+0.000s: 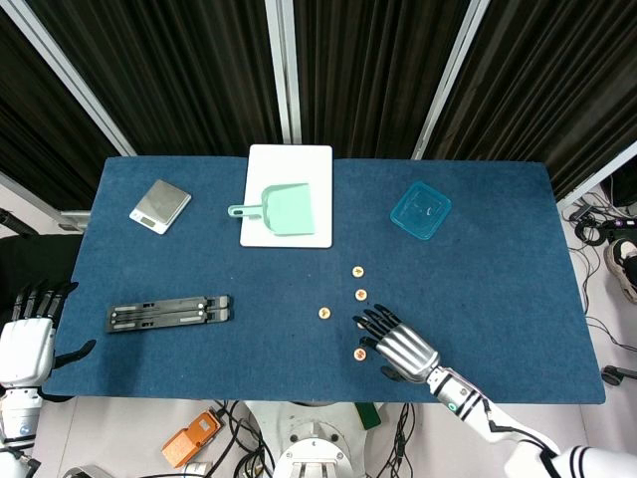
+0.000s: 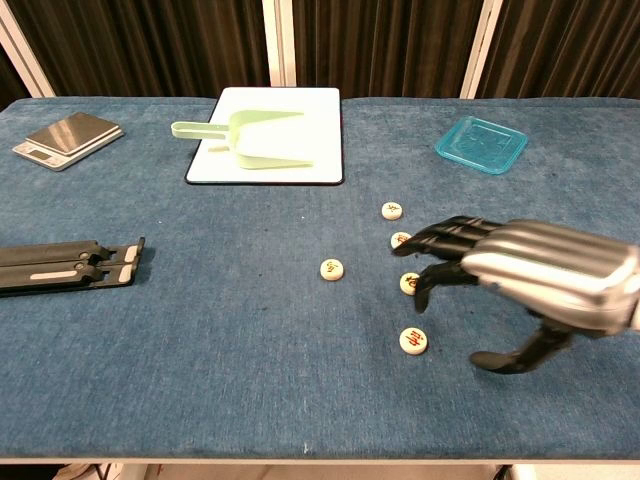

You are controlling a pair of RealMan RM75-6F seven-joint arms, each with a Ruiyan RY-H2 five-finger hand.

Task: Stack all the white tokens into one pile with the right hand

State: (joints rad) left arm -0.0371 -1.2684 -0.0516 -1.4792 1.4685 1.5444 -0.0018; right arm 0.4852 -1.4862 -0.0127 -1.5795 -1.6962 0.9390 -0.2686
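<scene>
Several small white tokens lie on the blue table point(image 1: 199, 269). In the head view one token point(image 1: 357, 271) and another token point(image 1: 361, 294) lie in a column, a third token point(image 1: 324, 312) sits to their left, and the nearest token point(image 1: 359, 353) is beside my right hand point(image 1: 400, 346). That hand hovers palm down with fingers spread over the column's near part, holding nothing. In the chest view my right hand point(image 2: 530, 275) partly covers two tokens; the near token point(image 2: 413, 340) and left token point(image 2: 331, 268) lie free. My left hand point(image 1: 28, 344) is open off the table's left edge.
A white board point(image 1: 289, 224) carrying a green scoop point(image 1: 284, 209) lies at the back centre. A teal lid point(image 1: 420, 210) sits at the back right, a small scale point(image 1: 159, 205) at the back left, and a black folded stand point(image 1: 169, 313) at the front left.
</scene>
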